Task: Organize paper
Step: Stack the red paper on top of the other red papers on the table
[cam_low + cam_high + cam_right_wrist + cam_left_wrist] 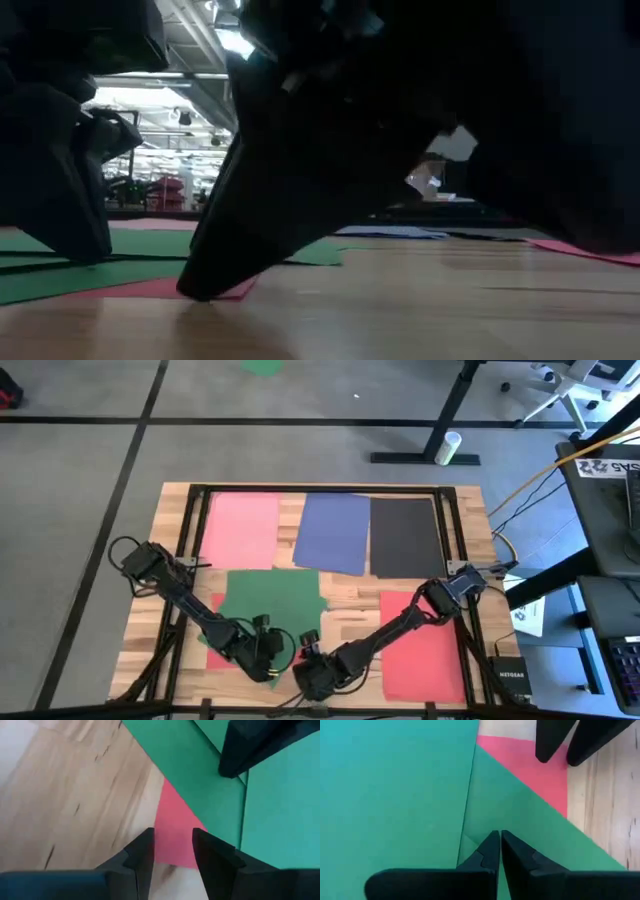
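Two green sheets (270, 595) overlap at the table's near left, covering a red sheet whose corner (175, 835) shows beside them. My left gripper (499, 836) is shut, its tips down on the lower green sheet (530, 835), next to the upper green sheet's edge (468, 795). My right gripper (172, 840) is open, and its fingers stand on either side of the red corner. Pink (240, 530), blue (333, 530) and black (405, 535) sheets lie flat in a row along the far side. Another red sheet (420, 645) lies at the near right. My left gripper presses its shut fingertips (492, 845) onto the lower green sheet, just beside the upper sheet's edge, slanting down from above. Both green sheets lie flat. I cannot tell whether any paper is caught between the fingers. My right gripper comes down at a slant with open fingers (145, 847) at the red sheet's bare corner. In the low view its tip (200, 290) meets the red sheet's edge (235, 290), which lies flat on the wood.
A black frame (320, 488) runs round the wooden table top (350, 615). A small white printed sheet (527, 615) lies off the right edge, with a black box (510, 675) near it. The two grippers stand close together at the near edge.
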`<act>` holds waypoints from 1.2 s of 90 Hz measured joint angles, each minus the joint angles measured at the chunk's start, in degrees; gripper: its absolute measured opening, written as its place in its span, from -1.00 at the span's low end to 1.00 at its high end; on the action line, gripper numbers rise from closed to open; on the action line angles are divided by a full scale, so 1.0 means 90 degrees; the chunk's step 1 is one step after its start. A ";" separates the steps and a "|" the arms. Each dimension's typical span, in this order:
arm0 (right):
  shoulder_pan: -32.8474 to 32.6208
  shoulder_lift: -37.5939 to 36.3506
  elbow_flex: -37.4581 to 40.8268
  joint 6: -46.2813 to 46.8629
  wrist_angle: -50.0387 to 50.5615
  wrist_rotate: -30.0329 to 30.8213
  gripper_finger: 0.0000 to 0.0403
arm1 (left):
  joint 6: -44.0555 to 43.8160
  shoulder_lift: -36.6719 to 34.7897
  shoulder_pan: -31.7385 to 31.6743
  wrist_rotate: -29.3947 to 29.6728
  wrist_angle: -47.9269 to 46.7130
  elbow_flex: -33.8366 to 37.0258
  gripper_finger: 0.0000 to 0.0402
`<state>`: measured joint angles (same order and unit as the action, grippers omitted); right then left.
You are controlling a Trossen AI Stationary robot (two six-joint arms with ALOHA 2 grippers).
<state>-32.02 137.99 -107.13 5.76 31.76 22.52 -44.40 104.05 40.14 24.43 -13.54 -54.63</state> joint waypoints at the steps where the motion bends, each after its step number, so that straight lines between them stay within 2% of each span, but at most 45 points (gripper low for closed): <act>1: 0.0002 0.0000 0.0000 0.0000 -0.0002 -0.0002 -0.38 | -0.0003 0.0000 0.0002 0.0000 0.0006 0.0000 -1.00; 27: -0.0124 0.0000 -0.0013 -0.0003 0.0139 -0.0288 -0.38 | -0.0070 0.0235 0.0131 0.0036 0.0226 -0.0029 -1.00; 66: -0.0431 -0.0036 -0.0029 0.0171 0.0817 -0.0291 -0.38 | -0.0019 0.0316 0.0124 -0.0048 0.0424 -0.0024 -1.00; 108: -0.0001 -0.0038 -0.0015 -0.0174 0.0501 -0.0519 -0.38 | 0.0071 0.0333 0.0124 -0.0087 0.0550 -0.0009 -1.00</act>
<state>-32.04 137.66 -107.26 4.20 36.27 17.85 -43.76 107.04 41.25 23.64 -8.59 -54.71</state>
